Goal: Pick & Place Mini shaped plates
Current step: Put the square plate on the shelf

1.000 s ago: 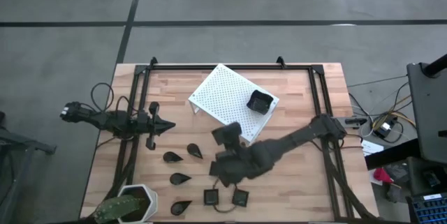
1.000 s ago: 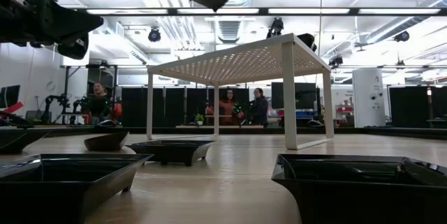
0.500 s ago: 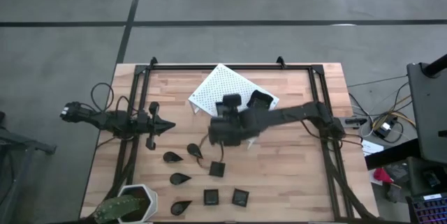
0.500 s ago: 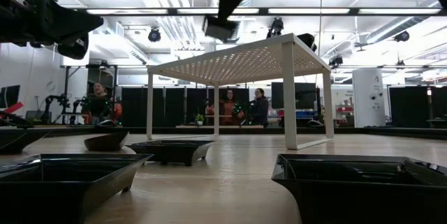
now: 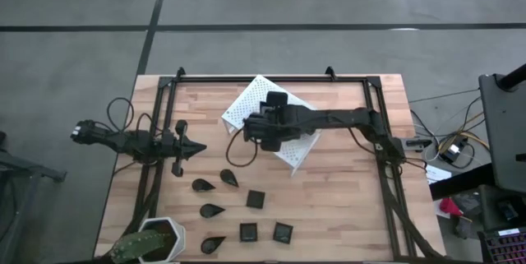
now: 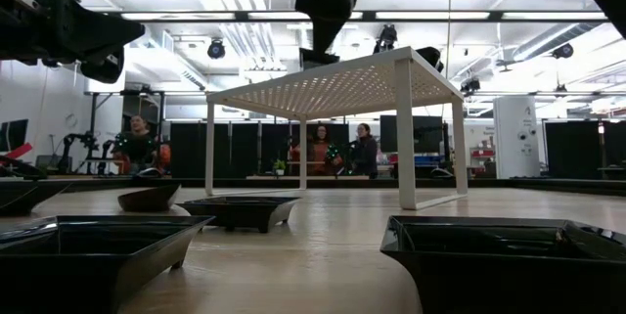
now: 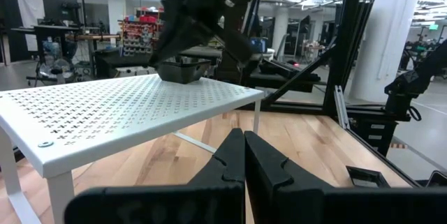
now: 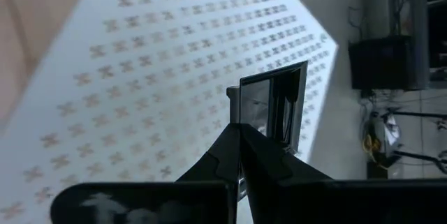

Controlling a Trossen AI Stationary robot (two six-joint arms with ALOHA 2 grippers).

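The right pincer (image 5: 261,129) hung over the white perforated metal rack (image 5: 246,104) near the far edge of the wooden desk (image 5: 345,198), its fingers pressed together on the rim of a small glossy black square dish (image 8: 272,105). In the left wrist view a black dish (image 7: 180,70) showed at the rack's top surface; whether it was the held one, and whether the held one touched the rack, could not be told. The left pincer (image 5: 193,150) waited fully closed and empty over the desk's left side. The rest of the glossy black mini plates lay on the desk's near half: four teardrop dishes (image 5: 203,185) and three small squares (image 5: 256,200), beside a white hexagonal plant pot (image 5: 161,233).
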